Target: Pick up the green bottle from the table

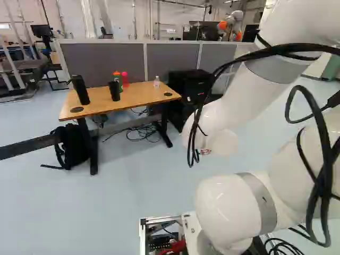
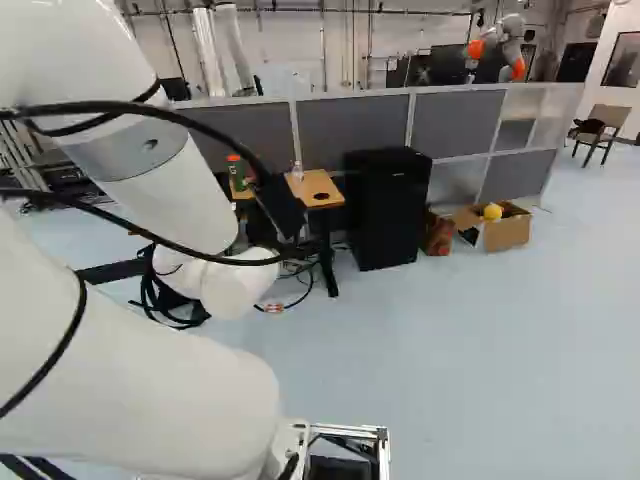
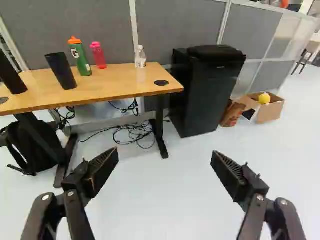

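Gripper: released, nothing held
Green bottle: ungrasped, well ahead of gripper
Table: approach, grasp, lift remain

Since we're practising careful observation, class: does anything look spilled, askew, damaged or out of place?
The black cables lie in a loose, untidy tangle on the floor beneath the table. A backpack also sits there by a leg. The green bottle stands upright; I see no spill or damage.
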### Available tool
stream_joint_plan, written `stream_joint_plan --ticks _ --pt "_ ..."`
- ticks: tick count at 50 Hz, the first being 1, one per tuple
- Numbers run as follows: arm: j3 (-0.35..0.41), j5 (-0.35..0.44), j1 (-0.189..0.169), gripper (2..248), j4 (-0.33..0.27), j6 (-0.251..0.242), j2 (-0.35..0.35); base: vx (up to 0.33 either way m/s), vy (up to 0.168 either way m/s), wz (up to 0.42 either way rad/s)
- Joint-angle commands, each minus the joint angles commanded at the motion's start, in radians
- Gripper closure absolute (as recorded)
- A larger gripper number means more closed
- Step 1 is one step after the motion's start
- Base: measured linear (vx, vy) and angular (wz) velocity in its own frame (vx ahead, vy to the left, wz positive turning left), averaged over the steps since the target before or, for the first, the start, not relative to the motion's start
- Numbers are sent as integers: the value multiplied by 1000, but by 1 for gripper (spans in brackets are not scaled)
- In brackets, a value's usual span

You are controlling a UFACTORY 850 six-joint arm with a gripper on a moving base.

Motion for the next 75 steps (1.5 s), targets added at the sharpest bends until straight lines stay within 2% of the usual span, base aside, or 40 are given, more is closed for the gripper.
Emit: stream_joint_plan --ticks 48,75 --pt "0 0 0 3 0 0 0 8 -3 -10" --pt "0 0 0 3 0 0 0 122 52 238"
